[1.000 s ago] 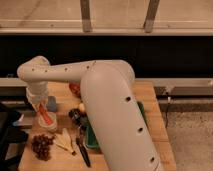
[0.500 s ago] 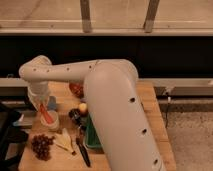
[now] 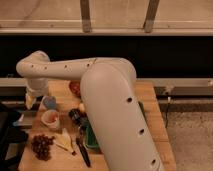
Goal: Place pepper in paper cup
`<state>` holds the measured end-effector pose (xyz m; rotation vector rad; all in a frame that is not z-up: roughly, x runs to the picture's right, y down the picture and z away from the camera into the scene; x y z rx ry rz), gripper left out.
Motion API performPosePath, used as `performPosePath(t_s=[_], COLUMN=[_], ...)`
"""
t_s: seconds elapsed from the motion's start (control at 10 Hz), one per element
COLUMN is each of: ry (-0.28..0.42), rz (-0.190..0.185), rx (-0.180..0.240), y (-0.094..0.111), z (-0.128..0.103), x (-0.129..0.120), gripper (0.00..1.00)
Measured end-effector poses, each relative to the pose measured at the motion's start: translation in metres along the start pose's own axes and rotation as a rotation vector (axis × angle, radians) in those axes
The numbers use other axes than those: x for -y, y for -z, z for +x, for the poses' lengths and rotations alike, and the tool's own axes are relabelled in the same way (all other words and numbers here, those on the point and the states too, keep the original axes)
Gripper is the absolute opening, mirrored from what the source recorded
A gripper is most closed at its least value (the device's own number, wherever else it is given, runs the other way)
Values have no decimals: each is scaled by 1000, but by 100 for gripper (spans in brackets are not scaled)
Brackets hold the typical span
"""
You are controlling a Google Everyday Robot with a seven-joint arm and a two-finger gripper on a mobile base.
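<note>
We see the task close to finished, as far as we can judge. The paper cup [image 3: 50, 118] stands on the left part of the wooden surface [image 3: 150, 97], and a reddish-orange patch inside its rim looks to us like the pepper [image 3: 51, 119] lying in it, though the view is too coarse for us to be sure. If that reading holds, the placing is done and only the arm's retreat is left.

The pincer [image 3: 31, 100] hangs at the far left edge of the surface, up and to the left of the paper cup and apart from it, just left of the small blue cup [image 3: 48, 102]. We cannot tell how its fingers stand, but they carry nothing that we can see; nothing red shows at its tip.

Around the paper cup we note the red-orange bowl [image 3: 75, 88] behind it, a round yellow-orange fruit [image 3: 82, 107] to its right, a bunch of dark grapes [image 3: 42, 145] in front, pale yellow bananas [image 3: 64, 139] and a dark knife [image 3: 83, 150] beside those.

Compared with half a second ago, the pincer has drawn away: then it stood right over the paper cup, hiding much of it, and now it sits higher and further left, leaving the cup's mouth open to our view. The other things on the surface lie where they lay.
</note>
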<state>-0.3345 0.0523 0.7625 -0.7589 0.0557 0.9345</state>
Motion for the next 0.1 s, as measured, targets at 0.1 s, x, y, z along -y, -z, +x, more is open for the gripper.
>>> performPosePath(t_s=[0.1], ry=[-2], rz=[2], rx=[-1], y=[0], z=[1], x=[2], gripper=[80])
